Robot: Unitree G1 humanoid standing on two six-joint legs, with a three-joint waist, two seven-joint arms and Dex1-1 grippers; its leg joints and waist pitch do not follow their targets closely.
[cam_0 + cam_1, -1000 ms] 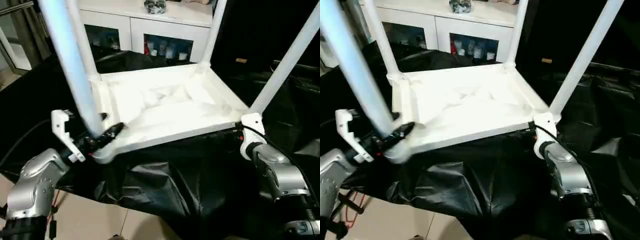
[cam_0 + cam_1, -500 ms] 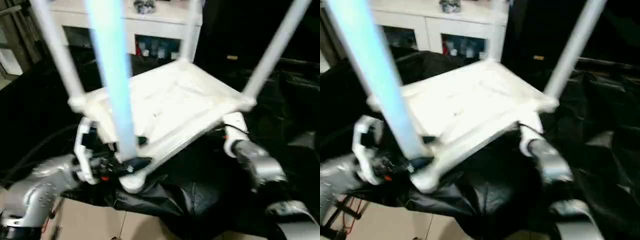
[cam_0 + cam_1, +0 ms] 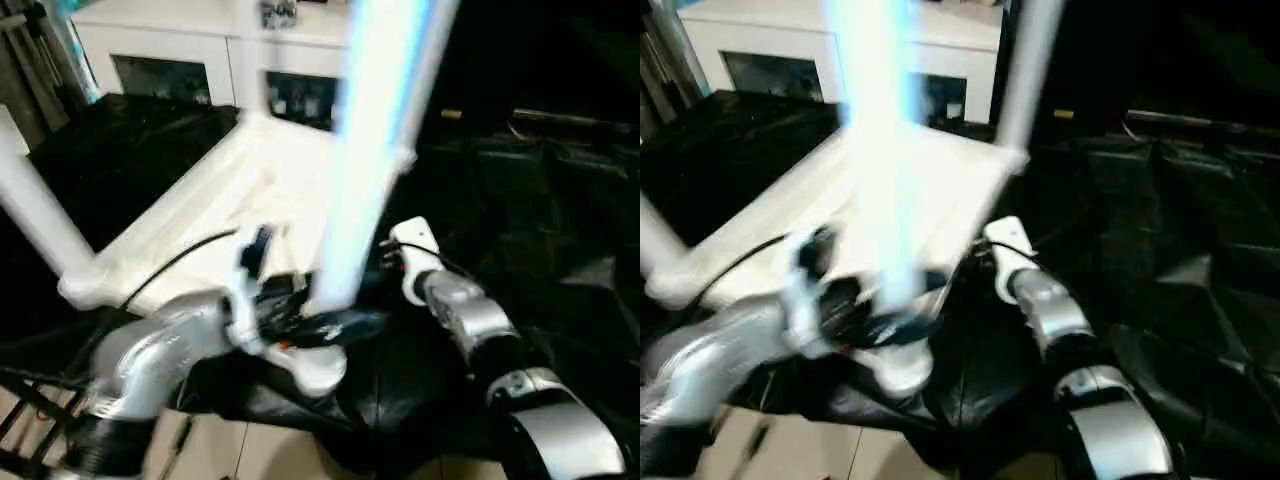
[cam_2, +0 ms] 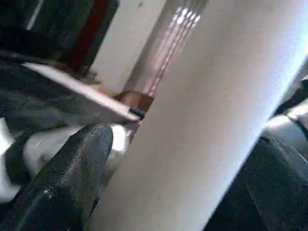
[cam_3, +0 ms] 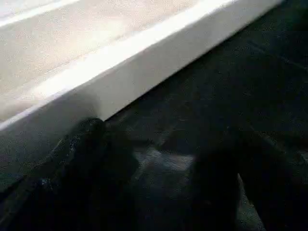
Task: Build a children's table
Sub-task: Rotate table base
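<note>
Your children's table (image 3: pixel 225 200) lies upside down on the black-draped work table (image 3: pixel 560 200), legs up. It looks light, stiff and slick, so take it low on a leg by the socket. The left gripper (image 3: pixel 318 322) has its wide-spread fingers around the near leg (image 3: pixel 365 160), a contact its wrist view confirms; the right gripper (image 5: pixel 144 178), also spread, holds nothing beside the tabletop's rim (image 5: pixel 144 53)

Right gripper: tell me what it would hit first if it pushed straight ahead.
Probably the white tabletop's side edge: the right gripper points at it over the black cloth, with nothing visible between. How near is unclear.
</note>
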